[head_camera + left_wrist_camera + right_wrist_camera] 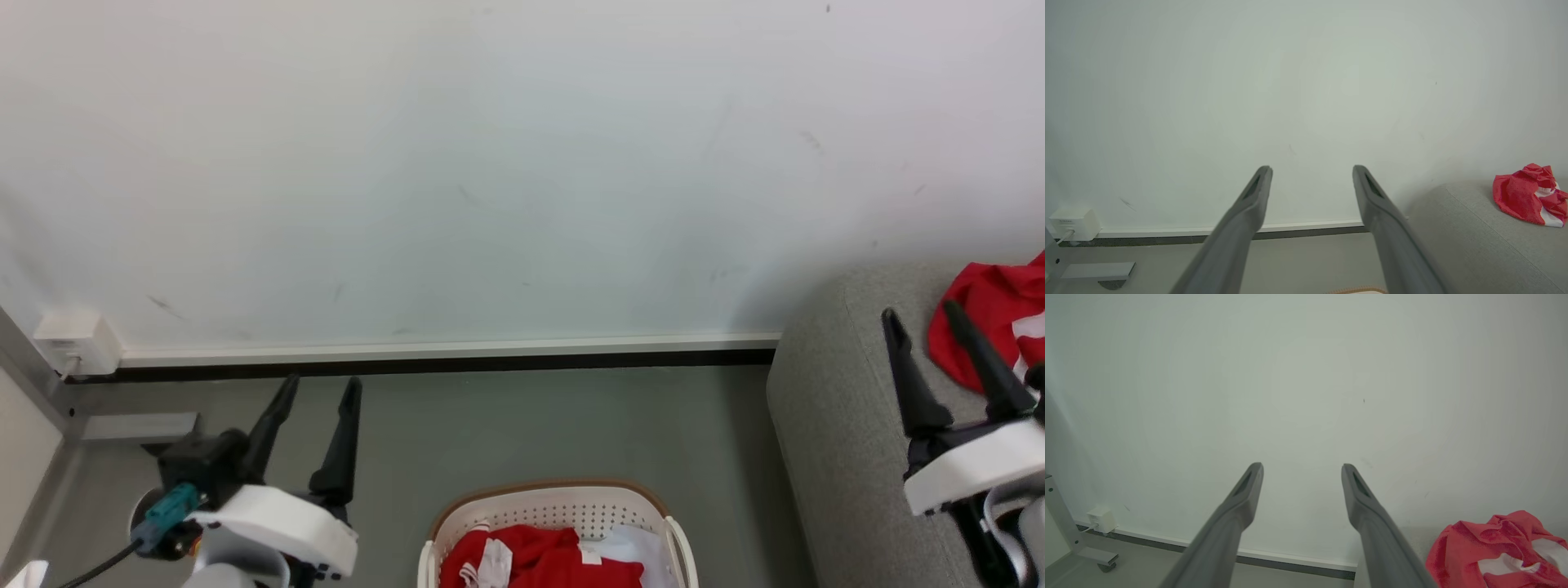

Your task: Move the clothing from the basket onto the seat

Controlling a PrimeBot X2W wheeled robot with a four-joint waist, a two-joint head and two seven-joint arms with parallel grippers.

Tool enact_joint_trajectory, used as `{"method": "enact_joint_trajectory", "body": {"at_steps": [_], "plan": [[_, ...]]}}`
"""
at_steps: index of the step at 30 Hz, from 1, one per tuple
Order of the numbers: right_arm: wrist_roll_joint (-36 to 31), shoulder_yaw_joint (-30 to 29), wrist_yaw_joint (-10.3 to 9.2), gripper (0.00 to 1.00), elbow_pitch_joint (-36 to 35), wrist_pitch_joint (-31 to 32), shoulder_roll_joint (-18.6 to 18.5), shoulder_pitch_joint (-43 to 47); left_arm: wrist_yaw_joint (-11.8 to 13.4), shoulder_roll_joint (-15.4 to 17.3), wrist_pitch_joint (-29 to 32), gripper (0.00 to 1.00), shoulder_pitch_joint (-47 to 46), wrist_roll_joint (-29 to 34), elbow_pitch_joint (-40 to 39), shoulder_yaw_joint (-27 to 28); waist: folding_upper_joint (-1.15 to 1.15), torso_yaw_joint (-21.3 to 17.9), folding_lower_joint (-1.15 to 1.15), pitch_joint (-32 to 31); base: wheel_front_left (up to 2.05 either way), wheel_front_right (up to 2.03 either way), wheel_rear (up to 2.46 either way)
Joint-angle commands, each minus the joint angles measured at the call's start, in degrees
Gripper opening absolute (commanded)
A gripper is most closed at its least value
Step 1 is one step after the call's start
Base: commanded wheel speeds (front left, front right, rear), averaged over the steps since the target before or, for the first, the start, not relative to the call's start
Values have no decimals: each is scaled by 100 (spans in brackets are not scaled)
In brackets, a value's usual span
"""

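A: What gets cut off?
B: The basket (555,513), right of the left gripper (322,380), runs off the bottom edge, clothing (539,559) with it.
A: And beside the right gripper (920,310)?
B: A red garment (992,314) runs past the right edge.

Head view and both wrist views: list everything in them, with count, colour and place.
seat: one, grey, right
basket: one, cream with brown rim, on the floor, bottom middle
clothing on the seat: one heap, red with white, far right
clothing in the basket: one heap, red with white
white cloth: one, in the basket, right of the red
floor: grey
wall: white, pale skirting at its foot
wall box: one, white, low left
metal foot: one, grey, on the floor, left
left pincer: dark fingers, open, empty, lower left
right pincer: dark fingers, open, empty, lower right by the seat
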Motion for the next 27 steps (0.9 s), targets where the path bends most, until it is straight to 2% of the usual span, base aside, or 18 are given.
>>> {"method": "enact_joint_trajectory", "body": {"at_steps": [1,7,11,20,27], "plan": [[-47,-24,-12,100,-40,-46,43,183,29,2,-2,100,142,38,-36,85,0,66,1,-59,0,0,0],[-304,-230,-12,100,-116,-327,510,959,171,-286,-3,100,835,360,-273,844,0,166,1,-135,0,0,0],[-474,-319,-12,100,-112,-426,799,1376,163,-620,-3,100,1320,708,-416,1420,0,161,1,-169,0,0,0],[-1041,-474,-13,100,-165,-467,1189,1769,-304,-1269,-3,100,1908,1451,-395,2096,0,147,1,-163,0,0,0],[-1188,-568,-13,100,-260,-466,1291,1823,-626,-1518,-3,100,1908,1790,-248,2397,0,186,1,-150,0,0,0]]}}
